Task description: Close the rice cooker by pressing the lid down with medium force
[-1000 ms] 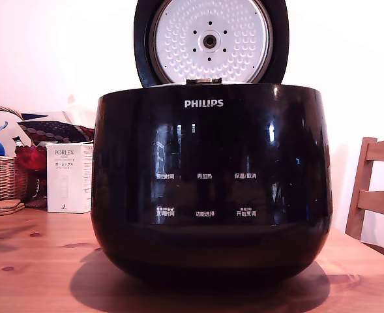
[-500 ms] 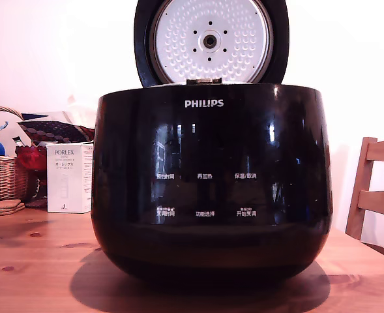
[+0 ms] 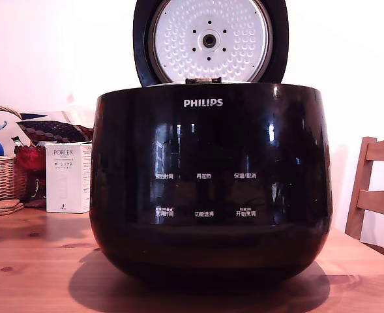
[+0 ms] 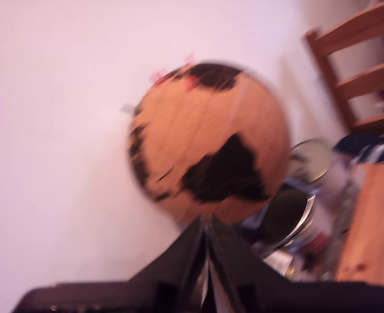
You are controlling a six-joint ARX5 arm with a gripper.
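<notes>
Wrist view is showing the gripper [image 4: 208, 261] with its dark fingers pressed together, holding nothing, pointing at a blurred round orange-and-black globe, not the lid. The lid [image 3: 209, 40] is standing upright above the rice cooker [image 3: 208, 182] on the desk [image 3: 29, 261]; approach seems underway, pressing comes next. Readable: "PHILIPS", and "PORLEX" on a white box [image 3: 68, 177].

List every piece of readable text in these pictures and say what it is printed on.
"PHILIPS": front of the glossy black rounded rice cooker.
White Chinese button labels, two rows of three, same front: too small to read reliably.
"PORLEX": white cardboard box; smaller lines beneath too small to read.
Wrist view: blurred, no text.
</notes>
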